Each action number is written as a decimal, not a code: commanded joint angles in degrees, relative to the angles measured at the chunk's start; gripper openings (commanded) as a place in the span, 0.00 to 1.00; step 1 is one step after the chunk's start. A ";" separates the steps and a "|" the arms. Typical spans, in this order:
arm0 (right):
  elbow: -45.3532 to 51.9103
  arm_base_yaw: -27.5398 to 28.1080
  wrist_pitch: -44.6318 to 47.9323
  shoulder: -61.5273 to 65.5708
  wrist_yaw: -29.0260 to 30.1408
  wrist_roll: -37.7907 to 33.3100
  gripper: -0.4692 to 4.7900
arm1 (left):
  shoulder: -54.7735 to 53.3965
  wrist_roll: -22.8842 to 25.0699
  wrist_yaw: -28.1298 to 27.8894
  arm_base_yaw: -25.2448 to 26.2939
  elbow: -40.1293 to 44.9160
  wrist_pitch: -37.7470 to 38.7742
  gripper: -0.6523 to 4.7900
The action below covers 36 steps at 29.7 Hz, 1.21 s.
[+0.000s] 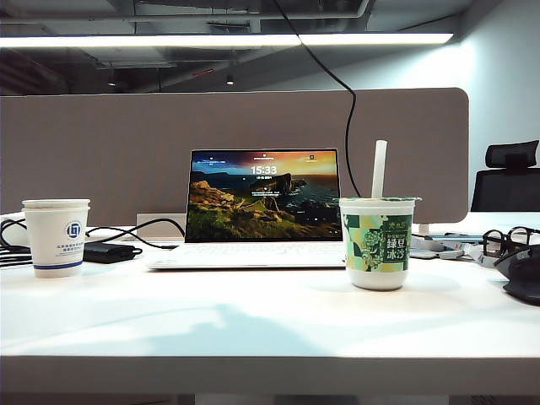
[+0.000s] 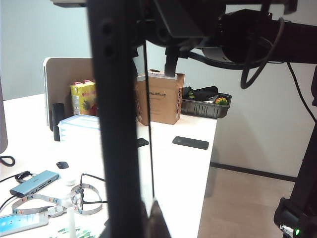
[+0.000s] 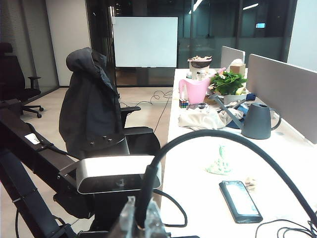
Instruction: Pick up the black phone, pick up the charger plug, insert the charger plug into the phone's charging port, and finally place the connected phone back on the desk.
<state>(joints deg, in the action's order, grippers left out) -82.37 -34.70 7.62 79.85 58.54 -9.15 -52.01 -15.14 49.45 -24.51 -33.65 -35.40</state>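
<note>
Up above the desk [image 2: 184,166], left gripper [image 2: 148,220] clamps 1 black phone [image 2: 116,124]; right gripper [image 3: 136,218] pinches 1 charger plug [image 2: 171,63].

A bright ceiling light strip [image 1: 228,40] glares across the top of the exterior view, and soft shadows spread over the white desk [image 1: 253,325] toward its front edge. The laptop screen [image 1: 263,194] glows. Both wrist views are dimmer, with dark, blurred foreground shapes.

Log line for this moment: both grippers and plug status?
left gripper: shut on black phone | right gripper: shut on charger cable | charger plug: beside phone, not inserted
</note>
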 commanded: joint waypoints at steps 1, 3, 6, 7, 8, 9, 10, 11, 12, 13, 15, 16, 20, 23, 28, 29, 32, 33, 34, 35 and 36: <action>-0.15 0.11 -0.09 -0.35 0.37 0.26 0.09 | 0.35 -0.33 -0.81 0.07 -0.52 -4.20 0.11; -0.15 0.13 -0.11 -0.35 0.79 0.26 0.09 | 0.35 -0.33 -0.83 0.07 -0.52 -4.17 0.11; -0.15 0.13 -0.13 -0.35 1.53 0.31 0.09 | 0.35 -0.33 -1.11 0.07 -0.52 -4.17 0.11; -0.15 0.13 -0.22 -0.35 1.62 0.33 0.09 | 0.35 -0.33 -1.40 0.09 -0.52 -4.17 0.11; -0.15 0.13 -0.35 -0.35 1.64 0.39 0.09 | 0.35 -0.33 -1.62 0.07 -0.52 -4.20 0.11; -0.15 0.13 -0.57 -0.35 1.64 0.42 0.09 | 0.35 -0.33 -1.79 0.07 -0.52 -4.20 0.11; -0.15 0.13 -0.85 -0.35 1.77 0.44 0.09 | 0.35 -0.33 -1.86 0.07 -0.52 -4.20 0.11; -0.15 0.13 -1.22 -0.35 1.84 0.55 0.09 | 0.35 -0.33 -1.88 0.07 -0.52 -4.20 0.11; -0.15 0.13 -1.68 -0.35 1.86 0.77 0.09 | 0.35 -0.33 -1.88 0.07 -0.52 -4.17 0.11; -0.15 0.15 -2.16 -0.35 2.12 1.01 0.09 | 0.35 -0.33 -1.88 0.07 -0.52 -4.17 0.11; -0.15 0.15 -3.04 -0.35 2.84 1.97 0.09 | 0.35 -0.33 -1.88 0.07 -0.52 -4.20 0.11; -0.15 0.15 -3.43 -0.35 3.02 2.32 0.09 | 0.35 -0.33 -1.88 0.07 -0.52 -4.20 0.11; -0.15 0.15 -3.52 -0.35 2.95 2.36 0.09 | 0.35 -0.33 -1.88 0.09 -0.52 -4.22 0.11; -0.15 0.33 -3.52 -0.37 3.08 2.34 0.09 | 0.35 -0.33 -1.90 0.09 -0.52 -4.48 0.11; -0.15 0.92 -3.50 -0.59 2.97 2.29 0.09 | 0.35 -0.33 -2.29 0.07 -0.52 -4.63 0.11; -0.15 0.96 -3.48 -0.61 2.97 2.27 0.09 | 0.35 -0.33 -2.29 0.09 -0.52 -4.63 0.11; -0.15 1.11 -3.30 -0.90 2.99 2.29 0.09 | 0.35 -0.33 -2.32 0.07 -0.52 -4.92 0.11; -0.15 1.29 -3.26 -0.98 3.02 2.29 0.09 | 0.35 -0.33 -2.34 0.07 -0.52 -5.03 0.11; -0.15 1.31 -3.30 -1.05 3.02 2.29 0.09 | 0.35 -0.33 -2.43 0.09 -0.52 -5.07 0.11; -0.15 1.31 -3.34 -1.05 3.06 2.27 0.09 | 0.35 -0.37 -2.75 0.09 -0.52 -5.07 0.11; -0.15 1.31 -3.50 -1.05 3.02 2.29 0.09 | 0.35 -0.37 -3.04 0.09 -0.52 -5.09 0.11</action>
<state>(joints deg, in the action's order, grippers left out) -82.52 -33.41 5.04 79.09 60.64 -6.98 -52.01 -15.07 48.40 -24.51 -33.61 -36.23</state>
